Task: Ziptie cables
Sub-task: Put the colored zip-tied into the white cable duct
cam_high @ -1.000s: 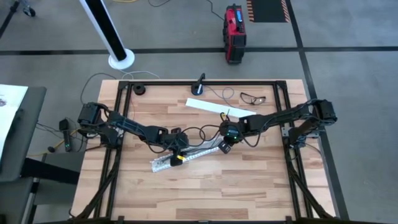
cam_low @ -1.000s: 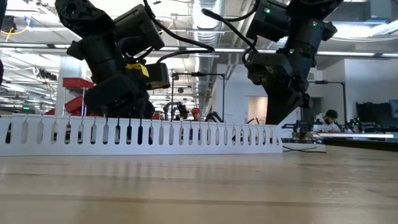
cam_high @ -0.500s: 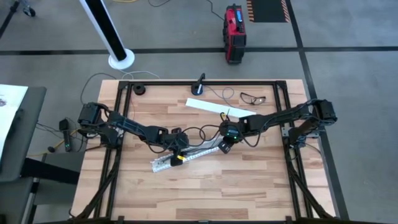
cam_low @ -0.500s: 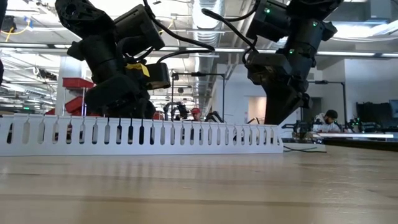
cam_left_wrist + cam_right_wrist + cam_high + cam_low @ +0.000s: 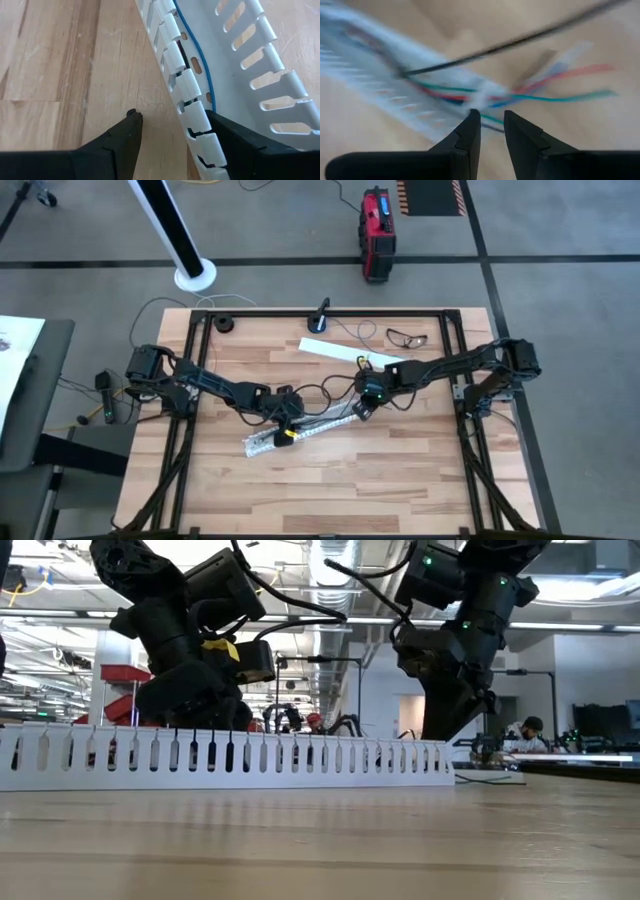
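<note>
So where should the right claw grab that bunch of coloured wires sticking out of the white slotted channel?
Probably just past the channel's end, where the cables are still bunched before the red and green ends fan apart. Coming from above with a finger on each side looks best, since they lie flat on the table. The right claw hangs there, slightly open; the left claw straddles the slotted channel wall.

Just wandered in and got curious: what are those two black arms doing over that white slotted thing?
They are tidying thin coloured cables that run along a long white slotted plastic channel on the wooden table. The left gripper is open, straddling one wall of the channel. The right gripper hangs above the loose cable ends at the channel's other end, fingers slightly apart, holding nothing.
</note>
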`<control>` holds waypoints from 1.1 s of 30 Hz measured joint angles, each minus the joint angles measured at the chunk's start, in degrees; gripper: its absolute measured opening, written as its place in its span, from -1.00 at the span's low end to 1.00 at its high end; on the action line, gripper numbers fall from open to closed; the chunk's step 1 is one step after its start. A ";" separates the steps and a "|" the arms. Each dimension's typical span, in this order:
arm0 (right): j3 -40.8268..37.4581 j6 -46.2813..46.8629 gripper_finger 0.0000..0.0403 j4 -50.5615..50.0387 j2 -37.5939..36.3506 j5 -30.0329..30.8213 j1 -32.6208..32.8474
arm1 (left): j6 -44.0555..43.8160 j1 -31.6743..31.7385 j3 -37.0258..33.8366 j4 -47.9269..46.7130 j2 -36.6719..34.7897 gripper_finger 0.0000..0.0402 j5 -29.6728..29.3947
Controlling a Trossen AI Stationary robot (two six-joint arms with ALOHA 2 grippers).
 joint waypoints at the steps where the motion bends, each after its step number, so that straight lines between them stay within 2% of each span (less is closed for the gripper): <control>1: -0.09 0.64 -0.58 -0.81 0.06 0.25 -0.43 | 0.03 0.00 0.00 -0.04 0.00 0.03 0.06; 9: 0.00 0.98 -0.58 -1.59 0.05 0.78 -2.56 | 2.59 -0.27 0.03 -0.74 0.00 0.03 1.18; 14: 0.05 -0.03 -0.59 -1.86 0.04 -2.98 -1.53 | 4.82 -0.35 0.22 -2.29 -0.12 0.03 1.62; 19: 0.11 -0.12 -0.61 -11.43 0.04 -4.27 1.01 | 7.43 -0.38 0.28 -2.97 -0.20 0.03 1.58; 23: 0.09 -3.27 -0.64 -22.97 0.04 -3.22 3.99 | 1.01 0.27 0.20 -2.16 -0.19 0.03 1.29; 28: 0.77 -10.54 -0.65 -22.51 -0.11 -2.20 8.29 | -10.53 0.99 -0.28 3.31 0.12 0.03 3.80; 33: 4.12 -11.97 -0.74 -22.44 -0.11 7.92 12.43 | -17.71 0.87 -0.29 4.63 0.22 0.03 4.09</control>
